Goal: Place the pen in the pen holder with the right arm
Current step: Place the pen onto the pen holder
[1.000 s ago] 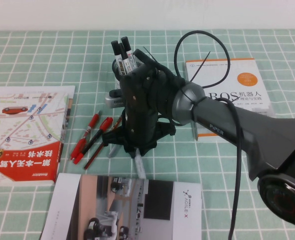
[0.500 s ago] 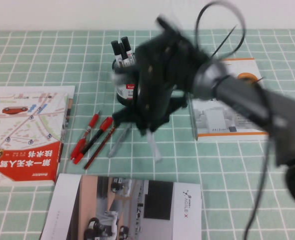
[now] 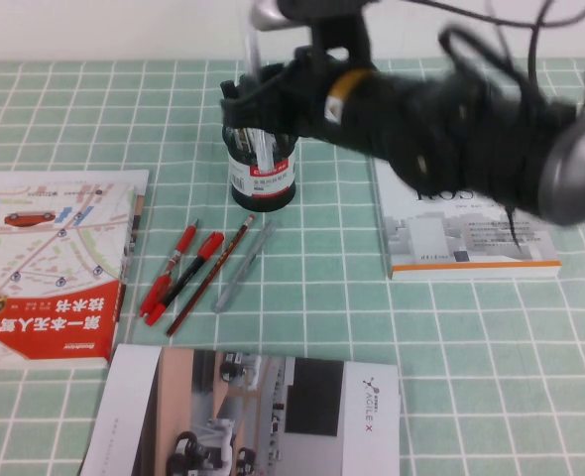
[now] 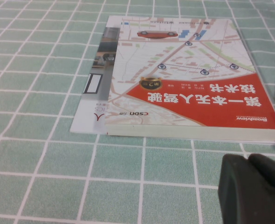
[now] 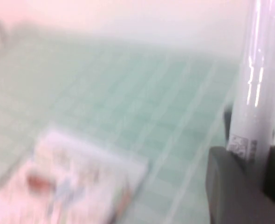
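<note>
One step left: I'm holding the pen (image 5: 256, 88) upright, right gripper (image 3: 263, 119) clamped on it over the pen holder (image 3: 263, 178) near the table's far edge, lowering and releasing next; left gripper (image 4: 251, 189) parked by the left edge, fingers unclear.

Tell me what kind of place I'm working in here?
Probably a desk-style test table: a green checked cloth, books, loose pens and a pen holder. The right hand holds the pen above it; the left hand rests by the book.
</note>
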You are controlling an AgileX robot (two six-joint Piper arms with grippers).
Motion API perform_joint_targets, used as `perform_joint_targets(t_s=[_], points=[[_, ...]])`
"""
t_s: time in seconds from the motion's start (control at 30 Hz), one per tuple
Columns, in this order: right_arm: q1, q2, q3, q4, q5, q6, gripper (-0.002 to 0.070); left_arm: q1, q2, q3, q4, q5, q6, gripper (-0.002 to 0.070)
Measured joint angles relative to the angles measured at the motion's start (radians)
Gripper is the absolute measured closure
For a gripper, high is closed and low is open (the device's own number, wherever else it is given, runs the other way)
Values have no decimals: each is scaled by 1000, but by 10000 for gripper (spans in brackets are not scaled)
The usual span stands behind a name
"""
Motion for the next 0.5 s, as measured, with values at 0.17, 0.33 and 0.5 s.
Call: perform_joint_targets(t_s=[0.17,0.33,0.5], points=[[-40,37,155,-4,-511,-27,559,0,0,0,0,0,0,679],[-48,119,162,31,-785,-167,559,0,0,0,0,0,0,679],[-54,192,106,60,-810,-221,559,0,0,0,0,0,0,679]])
